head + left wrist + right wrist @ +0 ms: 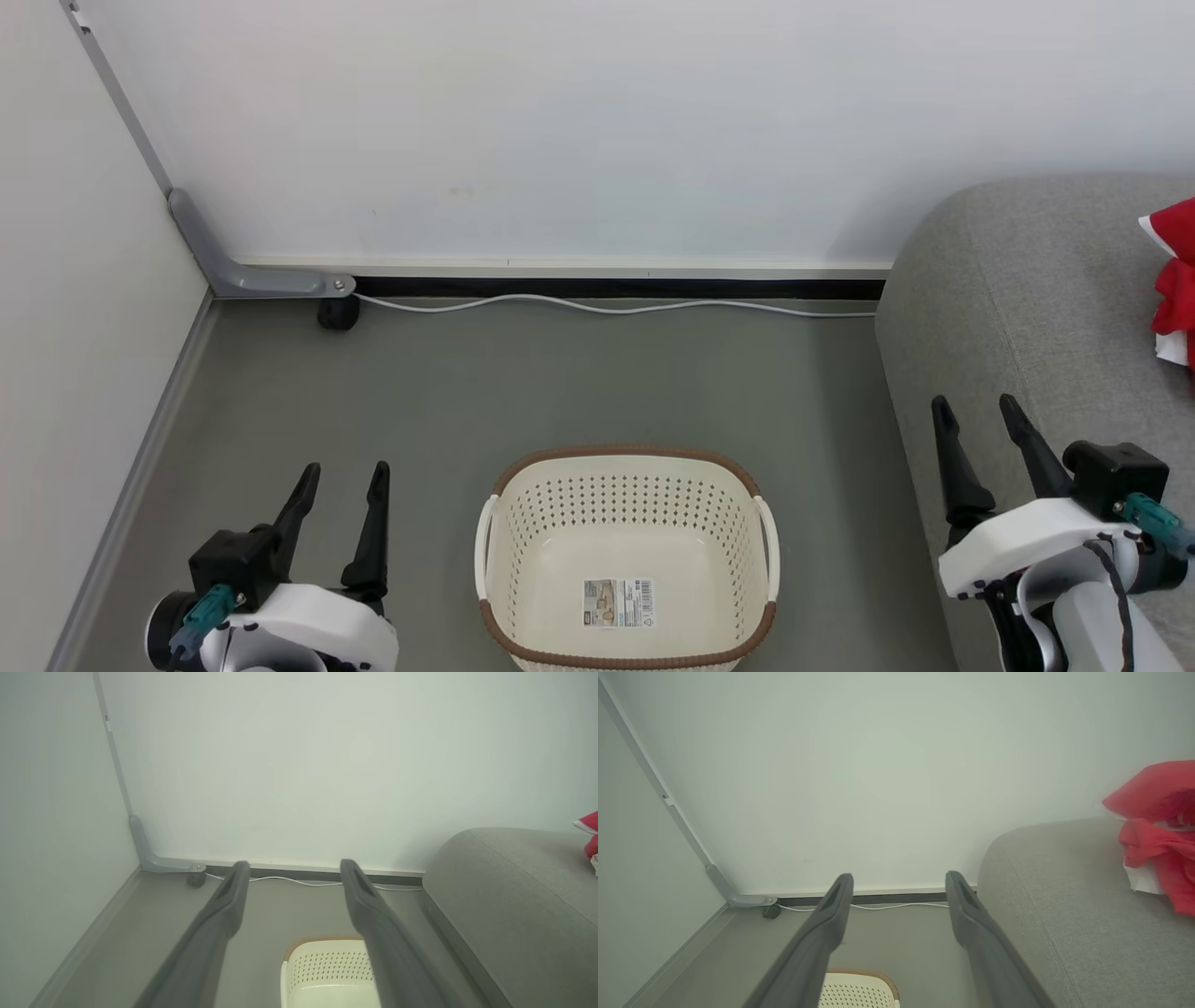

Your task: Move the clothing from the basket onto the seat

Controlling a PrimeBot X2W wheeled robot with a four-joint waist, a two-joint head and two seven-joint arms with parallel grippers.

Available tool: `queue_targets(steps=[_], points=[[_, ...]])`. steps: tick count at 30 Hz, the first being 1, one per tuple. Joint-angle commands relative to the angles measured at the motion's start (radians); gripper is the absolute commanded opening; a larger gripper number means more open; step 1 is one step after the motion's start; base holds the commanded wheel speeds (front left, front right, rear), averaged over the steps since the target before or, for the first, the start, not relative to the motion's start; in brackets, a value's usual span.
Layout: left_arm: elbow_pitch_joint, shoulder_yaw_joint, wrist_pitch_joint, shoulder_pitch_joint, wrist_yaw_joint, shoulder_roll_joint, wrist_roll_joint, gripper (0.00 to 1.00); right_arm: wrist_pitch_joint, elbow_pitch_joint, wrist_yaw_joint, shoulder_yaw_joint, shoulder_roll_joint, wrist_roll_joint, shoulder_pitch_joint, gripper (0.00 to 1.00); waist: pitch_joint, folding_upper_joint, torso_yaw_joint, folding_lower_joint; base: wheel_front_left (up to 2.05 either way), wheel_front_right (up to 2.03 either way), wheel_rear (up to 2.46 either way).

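The left gripper [346, 467] is hovering over the grey floor [560, 383] to the left of the basket [625, 455], its jaws standing spread wide, released and touching nothing. The right gripper [973, 401] is hovering over the left edge of the seat [1027, 308], its jaws likewise spread wide and grasping nothing. The basket is standing on the floor between the two grippers, well apart from the wall, with open floor lying on its left and far sides and a narrow strip separating it from the seat. Its cream perforated plastic walls are curving into a brown woven-look rim, and a barcode sticker [617, 603] is showing on its bottom. The clothing [1178, 271], red with white parts, is lying crumpled on the grey woven seat, well beyond the right gripper.
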State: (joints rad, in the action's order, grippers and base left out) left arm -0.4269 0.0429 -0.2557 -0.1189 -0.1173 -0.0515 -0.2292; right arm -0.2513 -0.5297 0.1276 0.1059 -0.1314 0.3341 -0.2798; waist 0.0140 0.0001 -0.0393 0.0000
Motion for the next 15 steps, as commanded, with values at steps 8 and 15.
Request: queue_targets(steps=[8,15], points=[[0.037,-0.071,-0.006,0.018,0.012,-0.002,0.017,1.00,-0.010,0.045,0.003,0.006,0.022,-0.047,0.035,1.00,0.004,-0.0001,0.004,0.0000,0.00,0.00,0.00],[0.034,-0.082,-0.006,0.021,0.010,0.001,0.024,1.00,-0.010,0.048,0.003,0.006,0.035,-0.070,0.040,1.00,-0.001,-0.0001,0.011,0.0000,0.00,0.00,0.00]])
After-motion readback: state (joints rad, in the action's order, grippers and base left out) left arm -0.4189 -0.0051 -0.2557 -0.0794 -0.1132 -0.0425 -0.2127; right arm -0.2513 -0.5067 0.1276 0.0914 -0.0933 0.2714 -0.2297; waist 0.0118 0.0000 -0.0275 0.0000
